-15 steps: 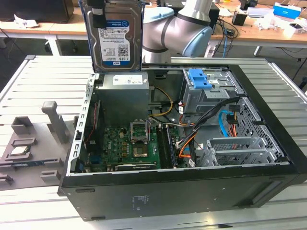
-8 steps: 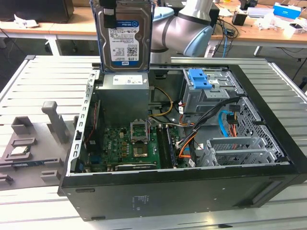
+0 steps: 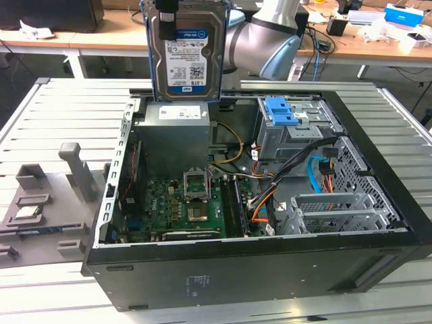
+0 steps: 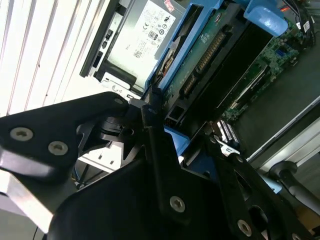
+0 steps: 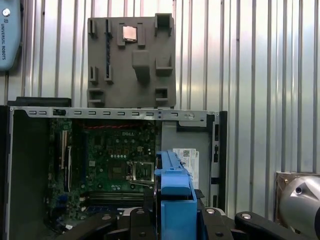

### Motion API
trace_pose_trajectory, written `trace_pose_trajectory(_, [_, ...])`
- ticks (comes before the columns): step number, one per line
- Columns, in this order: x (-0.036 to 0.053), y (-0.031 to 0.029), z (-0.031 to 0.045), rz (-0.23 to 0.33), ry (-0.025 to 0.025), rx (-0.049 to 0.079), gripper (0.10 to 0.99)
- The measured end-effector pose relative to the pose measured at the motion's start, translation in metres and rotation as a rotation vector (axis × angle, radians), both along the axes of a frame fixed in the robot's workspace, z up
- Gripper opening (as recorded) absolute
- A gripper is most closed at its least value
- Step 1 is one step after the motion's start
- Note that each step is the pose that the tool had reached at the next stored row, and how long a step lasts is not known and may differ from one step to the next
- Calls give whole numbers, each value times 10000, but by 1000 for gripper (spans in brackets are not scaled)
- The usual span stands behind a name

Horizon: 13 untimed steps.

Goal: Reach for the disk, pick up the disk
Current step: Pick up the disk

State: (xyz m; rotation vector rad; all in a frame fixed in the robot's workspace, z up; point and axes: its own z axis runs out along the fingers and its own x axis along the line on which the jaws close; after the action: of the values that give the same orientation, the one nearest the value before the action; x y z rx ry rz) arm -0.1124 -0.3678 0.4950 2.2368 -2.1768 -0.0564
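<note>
The disk (image 3: 185,54) hangs upright in the air above the back of the open computer case, its silver face with the white-and-blue label turned toward the exterior view. A blue bracket runs along its edges. My gripper (image 3: 165,5) holds it from above, at the exterior view's upper edge. In the second wrist view my black fingers (image 4: 152,135) press on both sides of the disk (image 4: 200,65). The first wrist view looks down the disk's blue edge (image 5: 175,192) between my fingers (image 5: 132,220).
Below stands the open black computer case (image 3: 256,263) with its motherboard (image 3: 182,202), power supply (image 3: 175,128), cables and a blue caddy (image 3: 280,111) on the metal drive cage. A grey fixture tray (image 3: 40,202) lies on the slatted table at the exterior view's left.
</note>
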Motion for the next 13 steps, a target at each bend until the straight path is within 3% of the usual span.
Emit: trace_pose_trajectory(13, [284,6,1,-1,1,-1,369])
